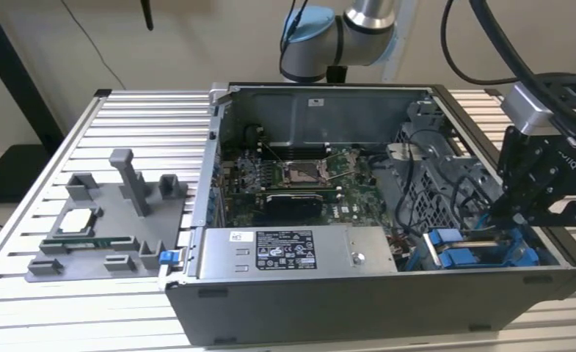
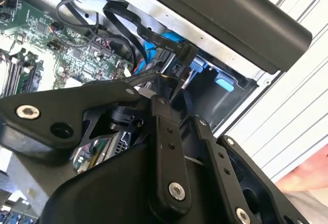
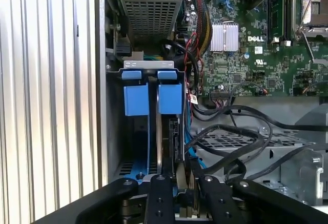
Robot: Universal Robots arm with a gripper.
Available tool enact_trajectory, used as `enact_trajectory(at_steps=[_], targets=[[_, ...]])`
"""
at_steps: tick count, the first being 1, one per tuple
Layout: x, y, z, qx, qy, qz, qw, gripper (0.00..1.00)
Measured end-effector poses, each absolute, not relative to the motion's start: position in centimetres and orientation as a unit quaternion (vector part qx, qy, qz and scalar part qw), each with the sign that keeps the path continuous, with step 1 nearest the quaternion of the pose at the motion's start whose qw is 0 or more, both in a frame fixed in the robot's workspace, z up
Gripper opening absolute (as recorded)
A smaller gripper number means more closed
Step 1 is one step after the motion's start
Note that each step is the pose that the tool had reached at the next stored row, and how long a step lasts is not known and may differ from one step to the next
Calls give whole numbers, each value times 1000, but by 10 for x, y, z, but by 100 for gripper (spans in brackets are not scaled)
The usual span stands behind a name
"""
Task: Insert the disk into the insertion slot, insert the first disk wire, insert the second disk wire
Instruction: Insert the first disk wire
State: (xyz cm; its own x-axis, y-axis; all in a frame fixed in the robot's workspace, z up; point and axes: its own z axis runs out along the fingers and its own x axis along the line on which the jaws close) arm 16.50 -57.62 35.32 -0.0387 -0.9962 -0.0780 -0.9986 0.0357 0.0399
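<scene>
The disk point(image 3: 170, 141) stands on its thin edge inside the insertion slot point(image 3: 151, 66). In the first wrist view it is a dark grey slab between strips of bright blue plastic carrier. Two square blue tabs point(image 3: 136, 98) sit side by side at the slot's far end, under a bent lip of grey sheet metal. The black pincer point(image 3: 180, 180), built of bolted flat links, is directly over the disk's near end. I cannot tell whether it is clamped on the disk or only stands close over it.

Just beside the slot, glossy round black cables point(image 3: 230, 142) loop across a perforated metal cage wall point(image 3: 241, 141). Beyond them lies the green motherboard point(image 3: 256, 55) with a small finned silver heat sink point(image 3: 224, 37).

In the exterior view the slot is in the near corner of the open dark-grey computer case point(image 1: 366, 308), at that view's right. Next to it is the silver power supply box point(image 1: 288, 253). The case rests on a ribbed aluminium worktop point(image 1: 141, 110). A matt grey moulded fixture point(image 1: 111, 220) lies well apart, at the exterior view's left.
</scene>
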Motion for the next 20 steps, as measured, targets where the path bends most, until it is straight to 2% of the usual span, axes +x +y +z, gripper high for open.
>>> enact_trajectory(at_steps=[1,7,14,20], targets=[[165,-576,353,-693,719,41,15,0],[165,-576,353,-693,719,41,17,0],[165,-576,352,-693,720,33,9,0],[161,-567,349,-693,720,16,-5,0]])
